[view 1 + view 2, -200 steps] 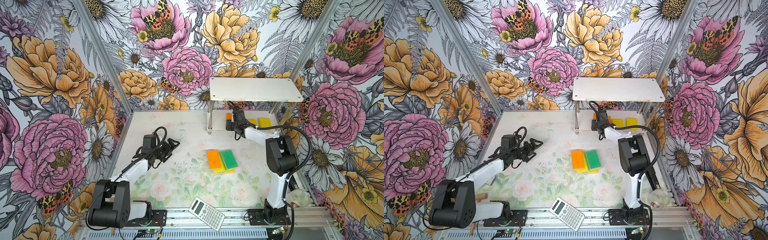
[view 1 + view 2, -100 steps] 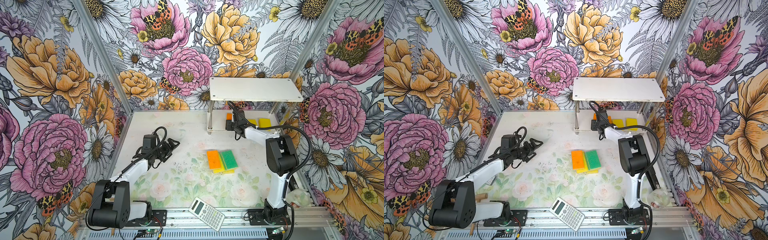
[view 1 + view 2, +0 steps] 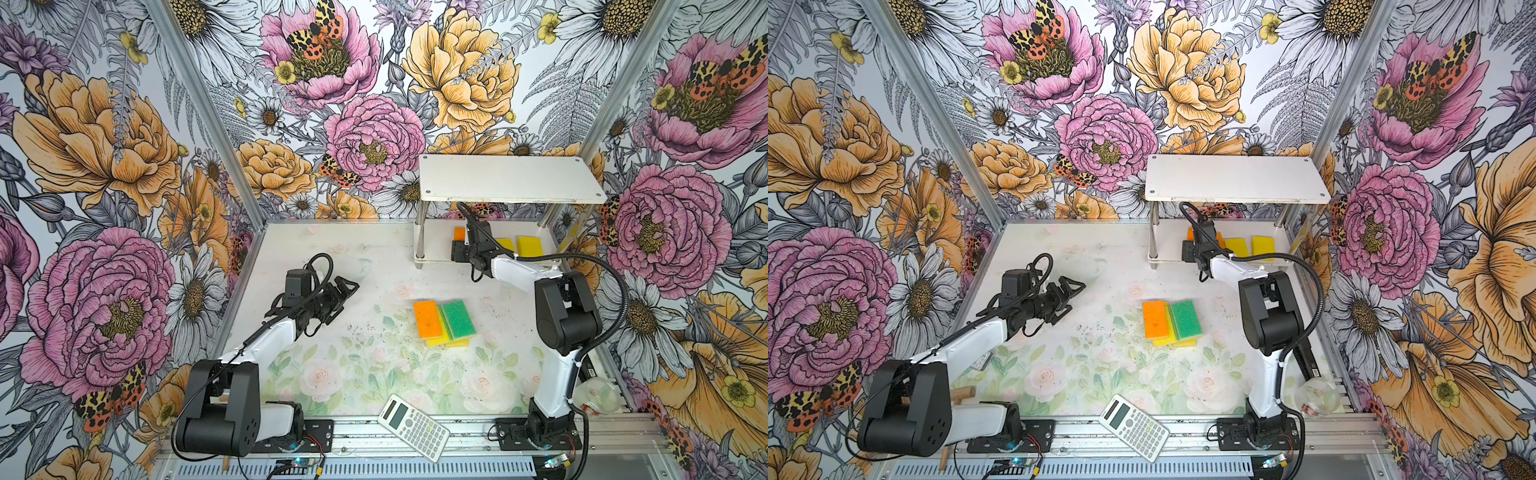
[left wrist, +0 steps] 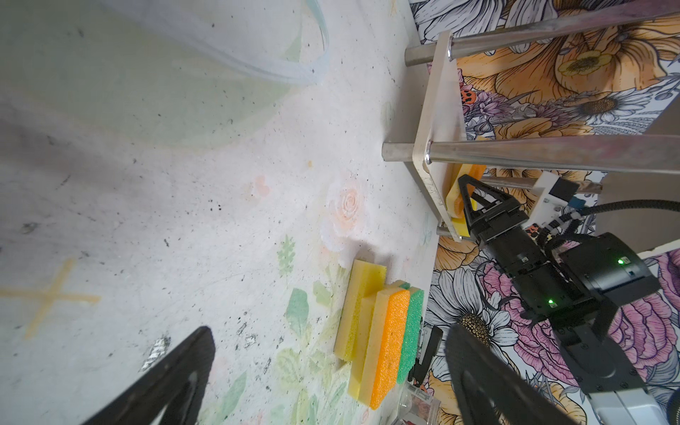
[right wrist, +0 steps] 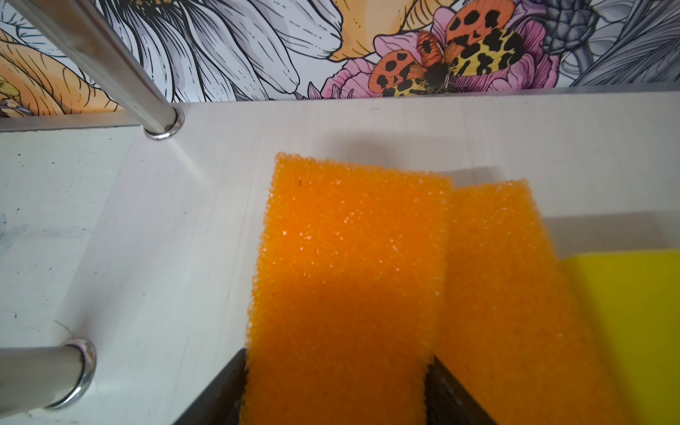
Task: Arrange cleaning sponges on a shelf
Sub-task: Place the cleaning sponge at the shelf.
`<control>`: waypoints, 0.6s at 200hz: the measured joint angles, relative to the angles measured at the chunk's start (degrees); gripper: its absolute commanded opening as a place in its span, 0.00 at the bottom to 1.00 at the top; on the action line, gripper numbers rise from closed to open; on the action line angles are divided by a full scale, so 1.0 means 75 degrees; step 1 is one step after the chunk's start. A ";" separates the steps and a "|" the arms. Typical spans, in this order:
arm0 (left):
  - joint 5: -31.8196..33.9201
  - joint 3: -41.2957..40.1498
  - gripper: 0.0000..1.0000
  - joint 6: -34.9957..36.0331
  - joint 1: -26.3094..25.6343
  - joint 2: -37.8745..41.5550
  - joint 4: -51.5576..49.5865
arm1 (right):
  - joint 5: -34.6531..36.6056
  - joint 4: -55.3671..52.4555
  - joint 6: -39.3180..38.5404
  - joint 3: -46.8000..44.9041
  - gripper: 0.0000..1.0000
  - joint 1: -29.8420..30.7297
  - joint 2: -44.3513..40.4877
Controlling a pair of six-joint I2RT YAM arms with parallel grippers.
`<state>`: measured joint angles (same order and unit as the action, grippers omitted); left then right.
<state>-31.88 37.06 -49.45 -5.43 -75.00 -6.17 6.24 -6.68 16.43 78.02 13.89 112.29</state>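
Observation:
The shelf [image 3: 507, 178] stands at the back right. My right gripper [image 3: 463, 245] reaches under its top board, over the lower board [image 5: 184, 220]. An orange sponge [image 5: 346, 257] lies flat there between the jaws of that gripper [image 5: 335, 368], which touch both its sides. Another orange sponge [image 5: 507, 294] and a yellow one [image 5: 633, 312] lie beside it. In a top view, two yellow sponges [image 3: 530, 245] show on that board. A pile lies mid-table: orange [image 3: 428, 319], green-topped [image 3: 458, 319], yellow [image 3: 436, 341] beneath. My left gripper [image 3: 349, 286] hovers open and empty to the pile's left.
A white calculator [image 3: 413, 428] lies at the front edge. A clear plastic cup [image 3: 1316, 395] sits by the right arm's base. A clear container [image 4: 257, 55] rests beyond the left gripper. Shiny posts [image 5: 110, 66] flank the lower board.

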 measured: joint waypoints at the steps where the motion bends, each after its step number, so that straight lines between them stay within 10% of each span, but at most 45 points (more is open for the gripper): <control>1: 0.0000 0.0000 0.99 0.0000 0.0000 0.0000 0.0000 | -0.0003 0.0000 0.0000 0.0000 0.70 0.0000 0.0000; 120: 0.0000 -0.0052 0.99 0.0020 0.0000 0.0000 0.0000 | 0.0000 0.0195 -0.0058 -0.0090 0.73 0.0000 -0.0070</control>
<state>-31.88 36.67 -49.30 -5.43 -75.00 -6.17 6.24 -5.21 15.99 77.34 13.89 111.77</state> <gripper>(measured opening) 0.989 0.726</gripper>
